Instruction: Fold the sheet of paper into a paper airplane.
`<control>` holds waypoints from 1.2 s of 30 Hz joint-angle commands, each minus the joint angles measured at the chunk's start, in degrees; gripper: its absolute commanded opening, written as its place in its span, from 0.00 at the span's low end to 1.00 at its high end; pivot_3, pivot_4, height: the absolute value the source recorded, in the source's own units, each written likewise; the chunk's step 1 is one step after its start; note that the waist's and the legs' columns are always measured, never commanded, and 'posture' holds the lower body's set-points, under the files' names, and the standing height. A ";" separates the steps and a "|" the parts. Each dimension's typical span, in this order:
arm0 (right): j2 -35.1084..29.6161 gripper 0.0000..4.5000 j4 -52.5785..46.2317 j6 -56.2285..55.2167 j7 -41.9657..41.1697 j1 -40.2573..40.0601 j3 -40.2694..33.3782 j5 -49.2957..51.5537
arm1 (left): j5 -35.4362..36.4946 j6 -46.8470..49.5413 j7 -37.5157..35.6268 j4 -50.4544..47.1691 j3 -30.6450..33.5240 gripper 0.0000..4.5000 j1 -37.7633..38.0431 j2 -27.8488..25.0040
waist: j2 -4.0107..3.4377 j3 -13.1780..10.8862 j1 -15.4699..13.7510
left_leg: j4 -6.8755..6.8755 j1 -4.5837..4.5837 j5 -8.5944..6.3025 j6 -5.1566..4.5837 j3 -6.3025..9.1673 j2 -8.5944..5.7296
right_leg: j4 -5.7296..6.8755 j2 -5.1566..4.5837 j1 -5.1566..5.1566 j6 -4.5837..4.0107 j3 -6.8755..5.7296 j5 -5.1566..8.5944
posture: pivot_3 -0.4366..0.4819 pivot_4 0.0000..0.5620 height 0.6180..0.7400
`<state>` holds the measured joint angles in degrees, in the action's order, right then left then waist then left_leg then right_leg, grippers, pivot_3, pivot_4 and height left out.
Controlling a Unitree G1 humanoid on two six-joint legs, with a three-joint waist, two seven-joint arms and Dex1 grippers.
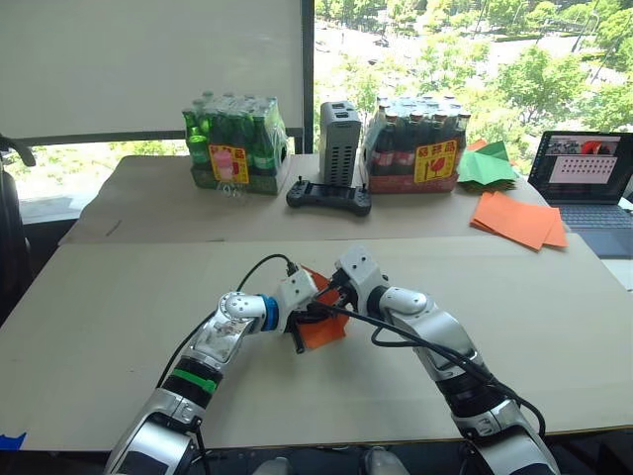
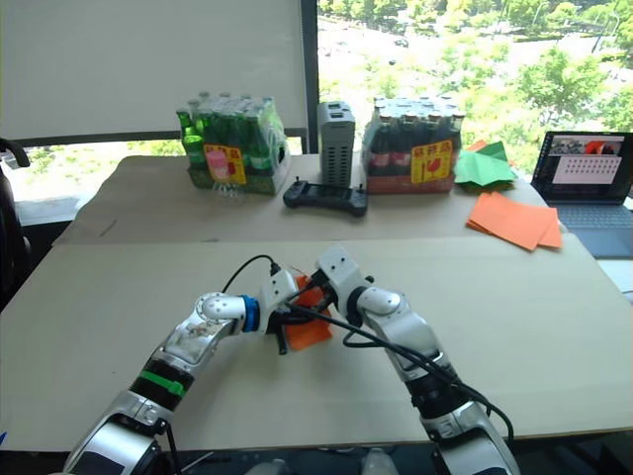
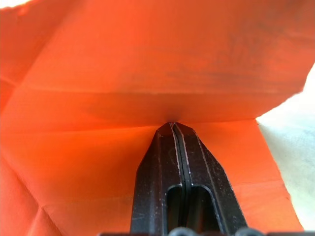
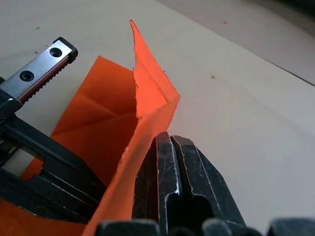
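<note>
— Paper first: where is it, what shape?

— I see the sheet of paper (image 1: 321, 322) near the middle of the pale table (image 1: 119, 317), thin, bright orange, creased, one flap standing pointed.

— Jaws?

— Left gripper (image 3: 173, 126): closed flat, tips against a crease. Right gripper (image 4: 170, 140): closed, pressed beside the fold.

— Containers?

— Two shrink-wrapped bottle packs (image 1: 235, 143) with yellow labels; I can't read them.

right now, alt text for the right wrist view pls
The right gripper's two black fingers are shut on a raised fold of the creased bright-orange sheet of paper, above a pale wooden tabletop. The left gripper's black metal body is alongside.
</note>
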<state>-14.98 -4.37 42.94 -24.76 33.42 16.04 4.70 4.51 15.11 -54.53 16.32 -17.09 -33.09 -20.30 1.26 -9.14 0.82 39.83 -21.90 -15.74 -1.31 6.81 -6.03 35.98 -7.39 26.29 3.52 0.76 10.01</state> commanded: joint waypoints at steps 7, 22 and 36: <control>-0.95 0.01 -13.92 0.37 -7.93 2.97 -6.98 10.42 | -0.81 -0.46 -0.40 -1.34 -0.42 0.00 0.43 -0.81 | 0.00 0.00 0.25 | -0.01 0.03 -0.01 -0.02 0.00 0.01 | 0.02 0.01 -0.01 0.00 0.00 0.00 | 0.48 0.27 0.66; -9.48 0.01 -22.66 7.07 -10.18 -3.40 -4.87 12.13 | 2.11 2.26 0.31 -1.80 4.67 0.00 -2.30 -1.88 | 0.00 0.00 0.17 | 0.02 0.02 -0.02 -0.03 -0.01 0.04 | 0.06 0.00 -0.01 0.00 -0.02 0.00 | 0.48 0.27 0.66; -8.24 0.01 -20.69 6.25 -9.44 -2.00 -6.31 14.81 | 2.24 1.20 0.22 2.49 4.73 0.00 -6.31 1.18 | 0.00 0.00 0.05 | 0.06 -0.04 -0.02 -0.03 0.00 0.01 | 0.01 0.00 -0.01 0.01 -0.02 -0.01 | 0.48 0.27 0.66</control>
<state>-23.00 -24.75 50.64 -34.50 30.37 9.62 20.20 6.94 17.45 -54.49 18.84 -12.39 -38.14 -19.38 1.26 -9.14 0.86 39.90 -21.93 -15.76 -1.34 6.81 -6.02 35.99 -7.39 26.29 3.53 0.74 10.00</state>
